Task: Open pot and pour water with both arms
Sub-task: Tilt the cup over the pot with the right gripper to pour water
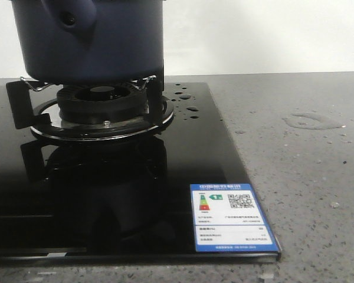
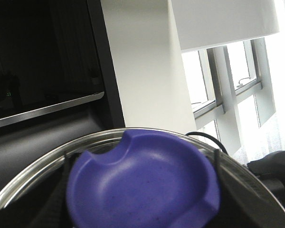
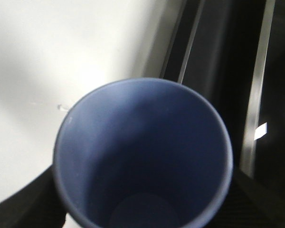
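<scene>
— Navy enamel or coated metal, by the look: the pot point(image 1: 88, 41) sits on the burner's wire supports point(image 1: 100, 109) at the back left of the black glass hob point(image 1: 200, 159). It is probably stiff and fairly heavy, more so if filled.

— Where would a gripper take it?

— Likely the stubby handle socket point(image 1: 68, 16) facing the camera; the matte straight wall offers nothing to pinch.

— And the water point(image 1: 186, 100)?

— Droplets lie on the glass just right of the burner, so surfaces may be slick. A film point(image 1: 312, 121) shines on the grey counter point(image 1: 307, 194) too.

— Where are the arms?

— Neither shows in the front view. The left wrist camera sees a glass lid point(image 2: 33, 175) with a purple-blue knob point(image 2: 142, 183) close below; the fingers themselves show dark on either side of it. The right one looks into a blue cup point(image 3: 142, 156); whether either is clamped cannot be told.
</scene>
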Available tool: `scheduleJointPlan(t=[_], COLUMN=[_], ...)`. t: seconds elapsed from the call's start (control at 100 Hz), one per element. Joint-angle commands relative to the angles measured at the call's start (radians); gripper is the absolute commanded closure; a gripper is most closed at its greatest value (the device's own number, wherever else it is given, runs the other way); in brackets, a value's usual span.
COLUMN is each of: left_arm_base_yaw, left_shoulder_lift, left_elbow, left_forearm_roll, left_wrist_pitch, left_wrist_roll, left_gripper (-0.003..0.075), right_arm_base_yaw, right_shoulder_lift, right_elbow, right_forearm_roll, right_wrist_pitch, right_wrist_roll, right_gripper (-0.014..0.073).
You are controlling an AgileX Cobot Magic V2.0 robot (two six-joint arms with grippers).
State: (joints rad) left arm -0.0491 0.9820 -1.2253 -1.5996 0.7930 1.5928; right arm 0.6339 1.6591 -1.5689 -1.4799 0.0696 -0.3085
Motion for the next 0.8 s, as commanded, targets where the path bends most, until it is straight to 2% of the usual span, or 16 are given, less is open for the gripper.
scheduleJointPlan(t=[0.0,0.09,0.26,0.42,0.53,0.64,0.79], left_arm_base_yaw=[0.000,0.000,0.000,0.000,0.000,0.000,0.000], left_shoulder_lift=[-0.015,-0.015,-0.015,-0.015,-0.015,-0.015,-0.015], left_elbow=[-0.034,-0.034,-0.034,-0.032,-0.022,0.007,0.049], left_forearm_roll=[-0.084,-0.079,-0.048,-0.042,-0.042,-0.042,-0.042], left_wrist_pitch=[-0.012,-0.012,-0.012,-0.010,-0.010,-0.002,0.000], left_wrist_roll=[-0.008,-0.008,-0.012,-0.012,-0.012,-0.012,-0.012], left_gripper=[0.0428,0.0428,0.0428,0.0428,0.0428,0.0428,0.0428], right_arm_base_yaw=[-0.006,0.016,0.027,-0.037,-0.127,-0.235,-0.388], right_shoulder_lift=[-0.031,-0.031,-0.053,-0.147,-0.249,-0.358,-0.513], right_elbow=[-0.037,-0.028,-0.028,-0.021,0.064,0.238,0.550], right_forearm_roll=[0.166,0.323,0.532,0.739,0.844,0.922,1.054], right_wrist_pitch=[0.038,0.151,0.323,0.403,0.376,0.306,0.095], right_wrist_roll=[0.156,0.245,0.288,0.379,0.399,0.399,0.401], right_gripper=[0.0316,0.0316,0.0316,0.0316,0.0316,0.0316,0.0316])
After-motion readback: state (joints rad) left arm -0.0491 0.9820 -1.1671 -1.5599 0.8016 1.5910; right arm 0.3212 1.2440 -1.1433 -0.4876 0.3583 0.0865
